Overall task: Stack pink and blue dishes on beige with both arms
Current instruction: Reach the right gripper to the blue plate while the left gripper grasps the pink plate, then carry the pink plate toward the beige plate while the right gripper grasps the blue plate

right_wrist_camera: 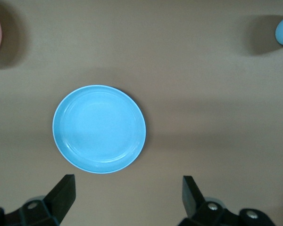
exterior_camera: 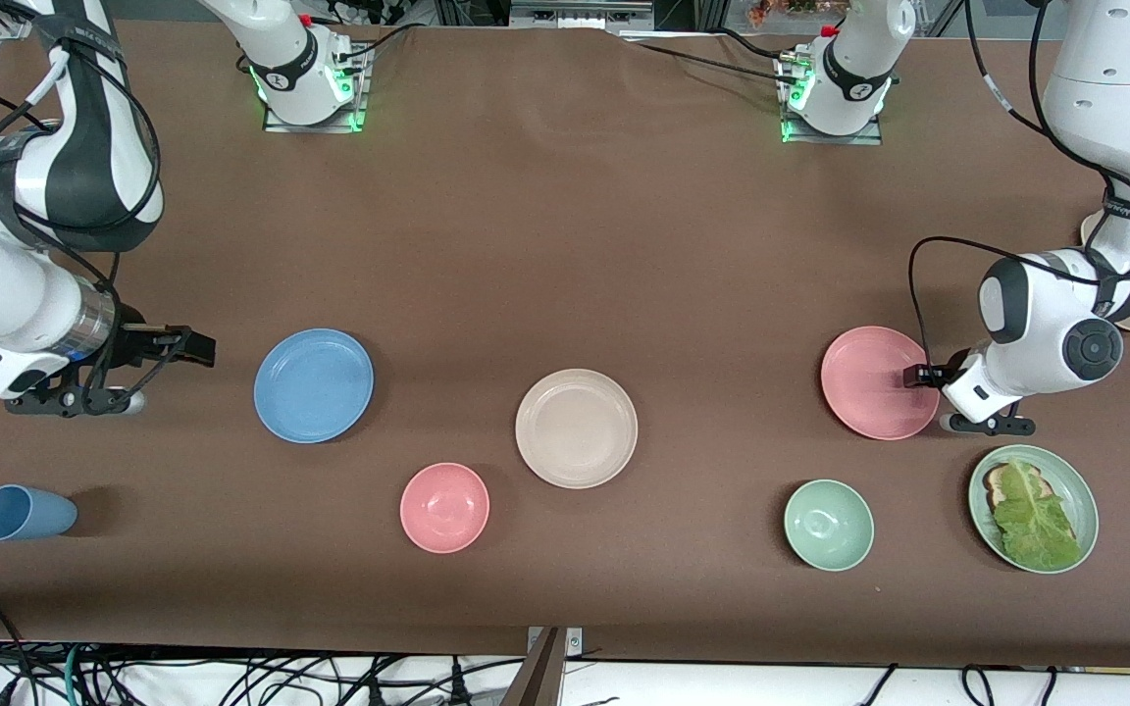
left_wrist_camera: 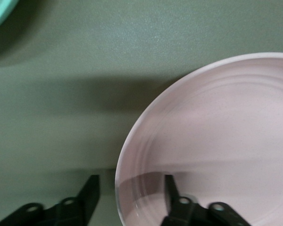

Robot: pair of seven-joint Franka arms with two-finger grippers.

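The beige plate (exterior_camera: 576,428) lies mid-table. The light blue plate (exterior_camera: 313,384) (right_wrist_camera: 99,128) lies toward the right arm's end, and the pink plate (exterior_camera: 879,382) (left_wrist_camera: 217,141) toward the left arm's end. My left gripper (exterior_camera: 921,376) (left_wrist_camera: 130,195) is open and low at the pink plate's rim. One of its fingers (left_wrist_camera: 172,190) is over the plate's inside, and the other is outside the rim. My right gripper (exterior_camera: 187,346) (right_wrist_camera: 127,195) is open and holds nothing. It hangs over bare table beside the blue plate, toward the right arm's end.
A pink bowl (exterior_camera: 444,507) and a green bowl (exterior_camera: 828,525) sit nearer the front camera than the plates. A pale green plate with lettuce and toast (exterior_camera: 1065,480) lies close to the left gripper. A blue cup (exterior_camera: 24,513) lies on its side at the right arm's end.
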